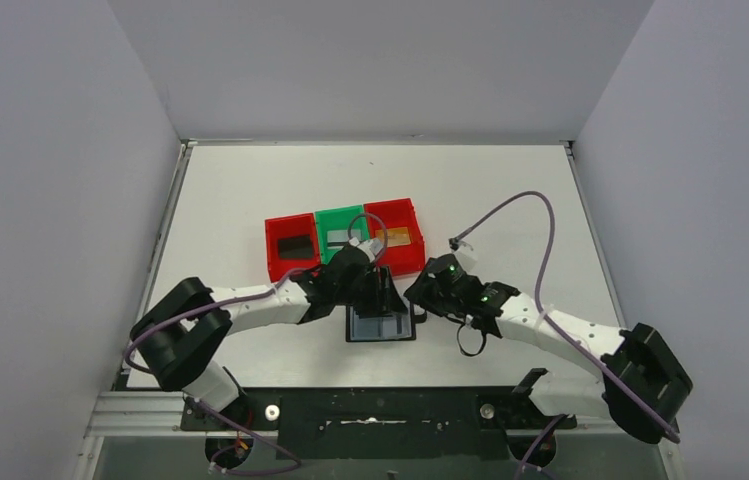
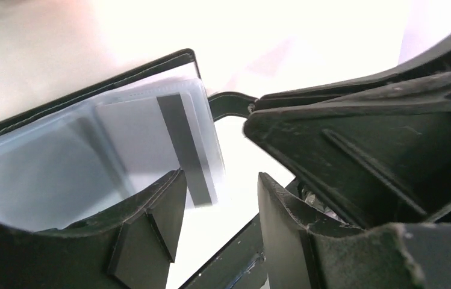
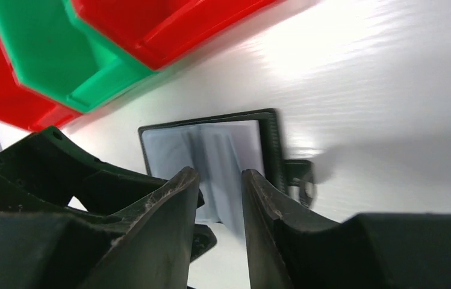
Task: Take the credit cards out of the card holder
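From above, we see a white table (image 1: pixel 250 190) boxed in by plain grey walls (image 1: pixel 50 150). A red bin (image 1: pixel 270 250), a green bin (image 1: pixel 340 212) and a second red bin (image 1: pixel 418 235) sit in a row at centre frame. The card holder (image 1: pixel 380 328) lies open just below them, grey-blue face up. The left gripper (image 1: pixel 378 290) hangs over its upper edge and the right gripper (image 1: pixel 416 297) is just beside its upper right corner; the jaws are too small to judge here. Purple cables (image 1: pixel 540 215) loop off both arms.

In the left wrist view, the holder's clear pockets fill the left half. A pale card (image 2: pixel 144 138) with a dark stripe (image 2: pixel 183 144) juts from one pocket toward lower centre (any print on it is too blurred to read). The left jaws stand moderately apart, with bare table between the tips and nothing held. The right gripper's black fingers reach in from the right.

The right wrist view shows the bins close, at upper left, and a small black tab (image 3: pixel 300 179) on the holder's right edge. The right jaws are narrowly parted, with the pale pockets visible through the gap; we cannot tell whether they touch them.
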Controlling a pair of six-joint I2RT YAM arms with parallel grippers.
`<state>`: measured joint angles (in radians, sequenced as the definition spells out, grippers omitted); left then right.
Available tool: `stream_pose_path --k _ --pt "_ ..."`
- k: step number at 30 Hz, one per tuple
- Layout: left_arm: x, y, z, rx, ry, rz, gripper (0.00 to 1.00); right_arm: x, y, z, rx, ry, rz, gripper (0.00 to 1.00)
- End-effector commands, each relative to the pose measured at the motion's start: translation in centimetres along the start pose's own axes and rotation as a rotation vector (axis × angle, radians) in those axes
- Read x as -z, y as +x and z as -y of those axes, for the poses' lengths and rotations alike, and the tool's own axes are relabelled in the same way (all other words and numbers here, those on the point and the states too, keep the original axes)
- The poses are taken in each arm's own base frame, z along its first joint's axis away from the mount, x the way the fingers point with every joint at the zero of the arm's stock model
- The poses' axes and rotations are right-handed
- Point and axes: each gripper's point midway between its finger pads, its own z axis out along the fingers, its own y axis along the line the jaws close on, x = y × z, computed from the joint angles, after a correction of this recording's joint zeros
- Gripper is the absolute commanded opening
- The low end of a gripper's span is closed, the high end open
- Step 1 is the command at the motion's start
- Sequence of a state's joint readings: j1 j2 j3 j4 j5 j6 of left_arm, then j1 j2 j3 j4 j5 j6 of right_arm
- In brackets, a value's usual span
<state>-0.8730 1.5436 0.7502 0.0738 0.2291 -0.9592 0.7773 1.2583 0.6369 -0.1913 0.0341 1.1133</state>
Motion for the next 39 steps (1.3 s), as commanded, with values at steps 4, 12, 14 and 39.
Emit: stream_pose_path --k 4,12,14,39 --pt "-1.0 -1.6 3.3 -0.072 0.055 0.028 0.41 3.3 -2.9 5.5 -0.09 0.139 0.217 0.36" --pt "3.5 -5.0 -0.2 -0.005 -0.091 0.229 0.43 4.2 -2.7 -0.4 -0.015 -0.197 0.186 0.4" --pt "4.1 -5.0 -1.0 0.012 -0.102 0.241 0.43 3.7 -2.1 -1.4 0.022 -0.213 0.142 0.36" --pt "1.9 -2.5 1.3 -0.037 0.015 0.089 0.44 -1.8 3.6 2.8 0.085 0.088 -0.114 0.23"
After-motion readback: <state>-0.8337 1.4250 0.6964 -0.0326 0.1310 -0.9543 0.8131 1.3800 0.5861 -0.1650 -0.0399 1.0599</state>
